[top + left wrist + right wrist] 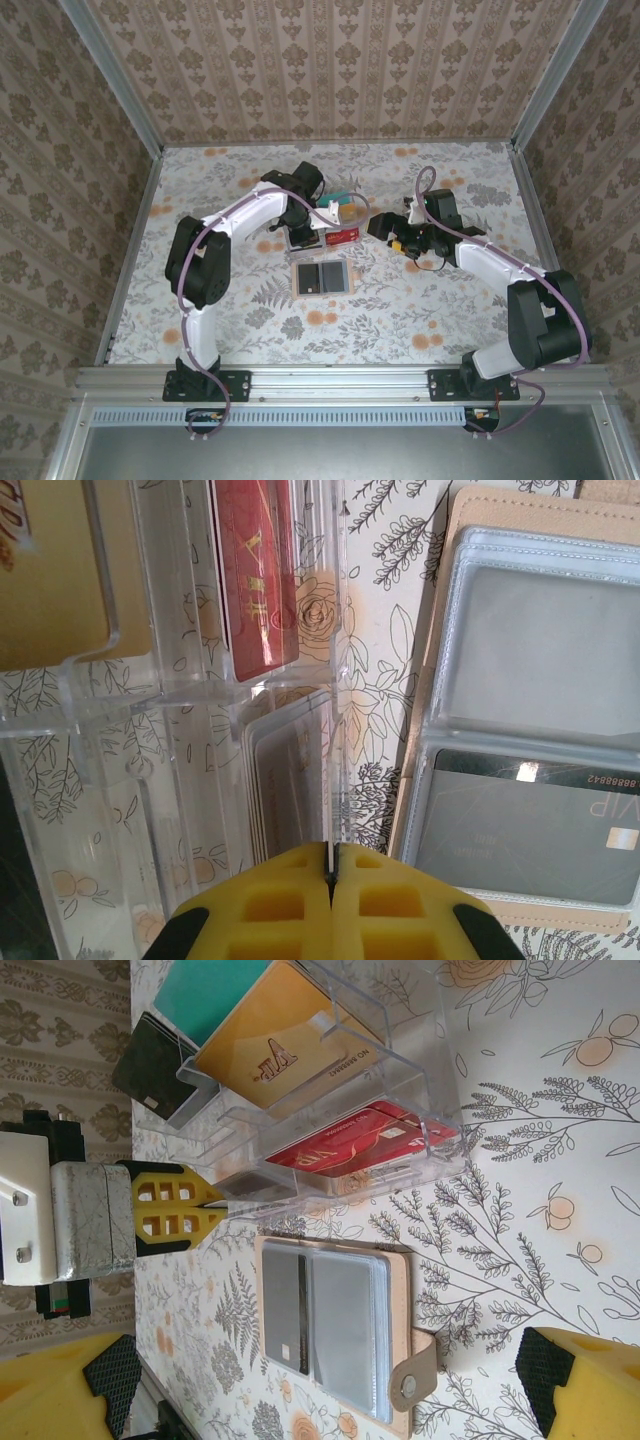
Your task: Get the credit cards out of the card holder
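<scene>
The card holder (340, 1320) lies open on the table, tan with clear sleeves and a snap tab. One sleeve holds a grey credit card (285, 1305) with a black stripe, also visible from the left wrist (530, 830); the sleeve beside it (540, 640) looks empty. Teal (205, 995), orange (275, 1045), red (360, 1140) and black (150, 1065) cards stand in a clear tray (440, 1110). My left gripper (330, 865) is shut, with the tray's thin clear wall between its yellow tips. My right gripper (320, 1380) hangs open to the right of the tray, touching nothing.
In the top view the clear tray (335, 225) sits just behind the holder (321, 277), with the left gripper (303, 240) at its near left corner and the right gripper (383, 225) to its right. Patterned walls enclose the floral table.
</scene>
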Motion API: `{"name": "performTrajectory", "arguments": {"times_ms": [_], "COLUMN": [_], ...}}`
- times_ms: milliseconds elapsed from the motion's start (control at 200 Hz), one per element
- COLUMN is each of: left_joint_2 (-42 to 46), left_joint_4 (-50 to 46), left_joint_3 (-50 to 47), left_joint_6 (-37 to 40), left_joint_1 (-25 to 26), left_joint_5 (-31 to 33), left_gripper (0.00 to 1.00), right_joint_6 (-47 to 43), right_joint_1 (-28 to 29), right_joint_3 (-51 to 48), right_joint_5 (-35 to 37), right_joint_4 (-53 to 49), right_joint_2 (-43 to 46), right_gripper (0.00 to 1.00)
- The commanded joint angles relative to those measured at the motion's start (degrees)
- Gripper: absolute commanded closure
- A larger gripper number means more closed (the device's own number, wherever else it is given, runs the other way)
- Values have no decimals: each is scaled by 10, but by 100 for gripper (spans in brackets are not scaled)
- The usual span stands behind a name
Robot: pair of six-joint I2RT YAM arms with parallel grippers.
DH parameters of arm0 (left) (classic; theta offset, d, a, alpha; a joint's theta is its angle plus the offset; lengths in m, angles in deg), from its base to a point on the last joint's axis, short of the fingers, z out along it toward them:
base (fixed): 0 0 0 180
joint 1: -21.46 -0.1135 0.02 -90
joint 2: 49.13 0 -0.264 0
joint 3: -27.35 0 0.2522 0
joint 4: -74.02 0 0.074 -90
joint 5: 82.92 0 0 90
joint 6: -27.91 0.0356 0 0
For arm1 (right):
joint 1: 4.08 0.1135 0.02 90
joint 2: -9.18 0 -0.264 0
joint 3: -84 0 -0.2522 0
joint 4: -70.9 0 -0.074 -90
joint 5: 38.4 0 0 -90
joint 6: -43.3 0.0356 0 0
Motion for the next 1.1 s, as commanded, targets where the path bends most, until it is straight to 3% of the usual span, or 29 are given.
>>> {"name": "performTrajectory", "arguments": {"times_ms": [0, 450, 1095], "left_joint_2": [12, 35, -12], "left_joint_4": [-7, 6, 21], "left_joint_3": [15, 0, 8], "left_joint_6": [19, 7, 3], "left_joint_1": [-7, -17, -11], "left_joint_5": [6, -31, -5], "left_gripper": [100, 100, 97], "right_joint_6": [1, 5, 11], "right_joint_1": [-2, -3, -3], "right_joint_3": [-1, 0, -7], "right_joint_5": [-12, -16, -19], "right_joint_4": [-10, -4, 5], "right_joint_2": [7, 1, 5], "right_gripper": [0, 1, 0]}}
